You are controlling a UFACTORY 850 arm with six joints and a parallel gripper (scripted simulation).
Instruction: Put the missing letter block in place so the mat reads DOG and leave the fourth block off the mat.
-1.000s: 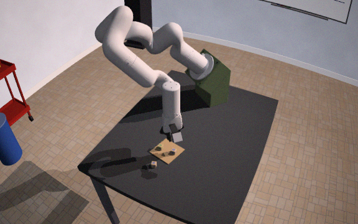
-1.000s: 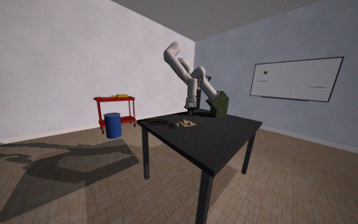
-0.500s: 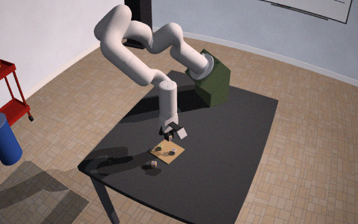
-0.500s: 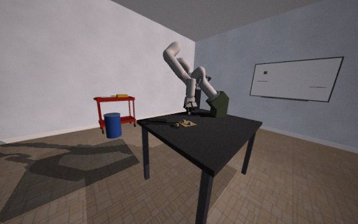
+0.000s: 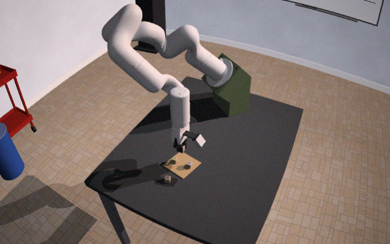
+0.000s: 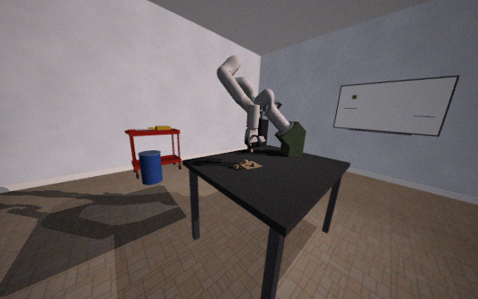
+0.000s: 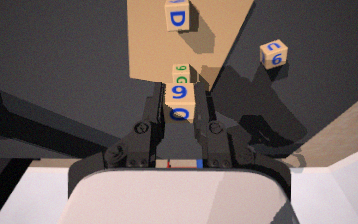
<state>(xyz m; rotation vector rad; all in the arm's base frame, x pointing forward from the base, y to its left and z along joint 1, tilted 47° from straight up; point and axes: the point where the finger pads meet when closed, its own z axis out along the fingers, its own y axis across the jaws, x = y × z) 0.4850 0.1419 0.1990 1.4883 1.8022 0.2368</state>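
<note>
My gripper [image 7: 179,94] is shut on a wooden block [image 7: 180,102] with a blue O on the face turned toward the wrist camera and a blue 9 on the face above it. It hangs high over the tan mat [image 7: 190,35], above the gap between the D and G blocks. On the mat lie a block with a blue D on top [image 7: 178,16] and a block with a green G [image 7: 181,75], with a gap between them. In the top view the gripper [image 5: 181,147] is above the mat [image 5: 182,164], with the G block [image 5: 172,162] and the D block [image 5: 188,165] below.
A fourth block [image 7: 274,53] with blue marks lies off the mat on the dark table; it also shows in the top view [image 5: 167,179]. The green robot base [image 5: 232,89] stands at the table's far side. A red cart [image 6: 153,143] and a blue barrel [image 6: 150,167] stand on the floor.
</note>
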